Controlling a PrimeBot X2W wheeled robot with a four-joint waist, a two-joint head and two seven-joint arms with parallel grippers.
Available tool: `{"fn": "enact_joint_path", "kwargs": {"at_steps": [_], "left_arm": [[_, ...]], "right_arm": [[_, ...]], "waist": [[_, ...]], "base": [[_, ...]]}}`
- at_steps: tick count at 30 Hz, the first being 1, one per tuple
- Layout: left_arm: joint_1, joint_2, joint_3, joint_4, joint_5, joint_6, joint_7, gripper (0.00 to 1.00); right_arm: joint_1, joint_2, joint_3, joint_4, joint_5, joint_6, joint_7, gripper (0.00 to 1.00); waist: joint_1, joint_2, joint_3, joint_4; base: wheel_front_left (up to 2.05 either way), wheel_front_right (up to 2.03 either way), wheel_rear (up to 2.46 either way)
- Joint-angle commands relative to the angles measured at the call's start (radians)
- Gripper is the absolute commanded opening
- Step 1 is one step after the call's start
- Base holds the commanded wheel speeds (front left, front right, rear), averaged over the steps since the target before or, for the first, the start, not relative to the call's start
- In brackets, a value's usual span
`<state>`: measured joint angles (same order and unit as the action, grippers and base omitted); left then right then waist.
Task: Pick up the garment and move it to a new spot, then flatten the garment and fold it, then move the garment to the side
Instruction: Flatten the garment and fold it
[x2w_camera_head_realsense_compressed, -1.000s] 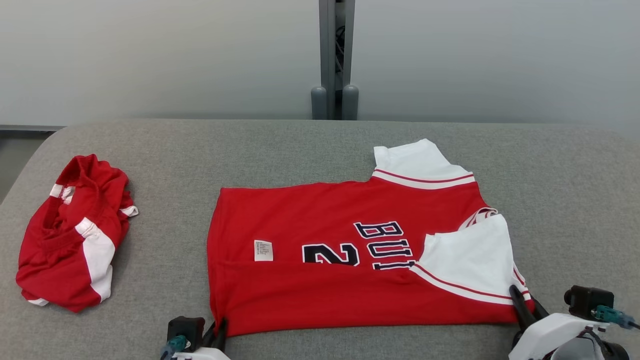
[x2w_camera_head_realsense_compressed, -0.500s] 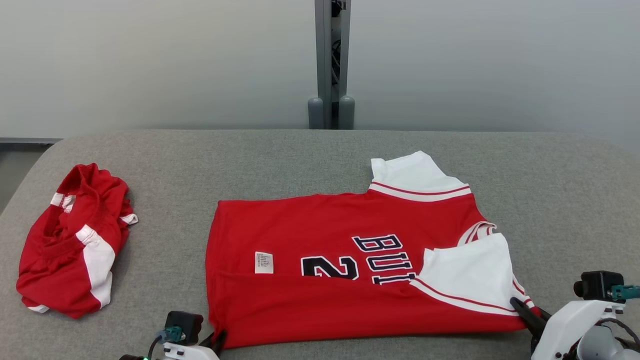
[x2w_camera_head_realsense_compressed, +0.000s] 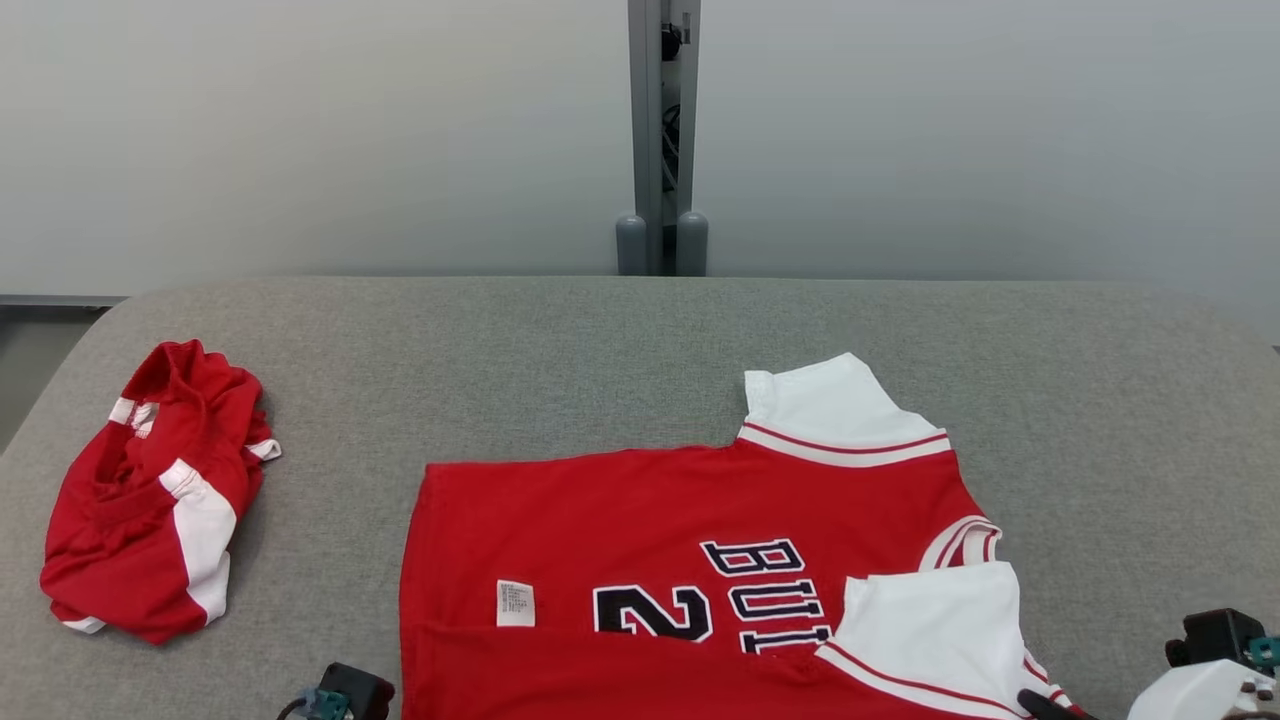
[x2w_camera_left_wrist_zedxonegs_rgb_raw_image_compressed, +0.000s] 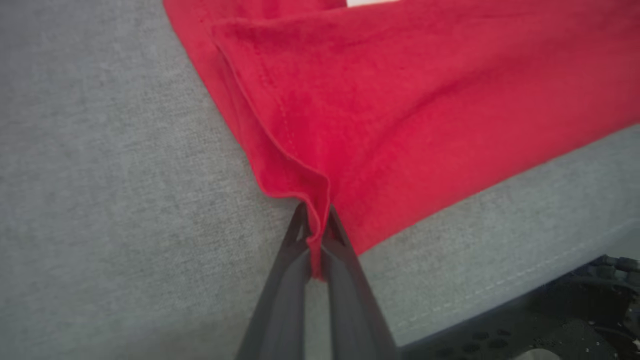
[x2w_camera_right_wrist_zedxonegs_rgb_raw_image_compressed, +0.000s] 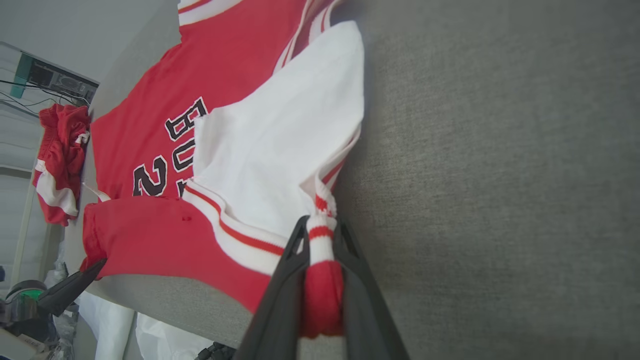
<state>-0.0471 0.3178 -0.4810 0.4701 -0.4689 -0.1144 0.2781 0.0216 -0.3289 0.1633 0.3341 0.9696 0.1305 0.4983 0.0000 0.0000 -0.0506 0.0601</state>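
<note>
The garment is a red jersey with white sleeves and dark lettering, lying flat on the grey table with its near long edge folded over. In the left wrist view my left gripper is shut on the garment's red hem corner. My right gripper is shut on the striped edge beside the white sleeve, and one of its dark fingers shows at the bottom of the head view. The garment's near edge lies at the table's front edge.
A second red and white piece of clothing lies crumpled at the table's left end. A grey post stands behind the table against a pale wall. The table's front edge runs close behind my left gripper, with dark floor below.
The head camera has shifted, so everything sits lower in the picture. Beyond that, both grippers have drawn the garment toward the near edge of the table. The crumpled piece has stayed put.
</note>
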Motion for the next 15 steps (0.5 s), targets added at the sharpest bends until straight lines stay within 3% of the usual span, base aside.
{"fn": "enact_joint_path", "kwargs": {"at_steps": [1,13,14,15], "left_arm": [[0.030,0.022,0.001,-0.034,-0.013,-0.003,0.028,0.00],[0.133,0.078,0.001,-0.255,-0.062,0.035,0.159,0.00],[0.134,0.079,0.005,-0.263,-0.060,0.042,0.154,0.24],[0.135,0.081,0.008,-0.270,-0.055,0.050,0.152,0.58]], "right_arm": [[0.030,0.001,-0.031,-0.018,-0.003,0.001,0.028,0.00],[0.156,0.141,-0.246,-0.141,-0.129,0.001,0.234,0.00],[0.155,0.153,-0.259,-0.157,-0.146,0.001,0.241,0.49],[0.157,0.171,-0.284,-0.158,-0.156,0.001,0.260,1.00]], "waist": [[0.0000,0.0000,-0.001,0.002],[0.0000,0.0000,0.010,0.010],[0.0000,0.0000,0.011,0.011],[0.0000,0.0000,0.012,0.012]], "base": [[0.00,0.00,0.00],[0.00,0.00,0.00],[0.00,0.00,0.00],[0.00,0.00,0.00]]}}
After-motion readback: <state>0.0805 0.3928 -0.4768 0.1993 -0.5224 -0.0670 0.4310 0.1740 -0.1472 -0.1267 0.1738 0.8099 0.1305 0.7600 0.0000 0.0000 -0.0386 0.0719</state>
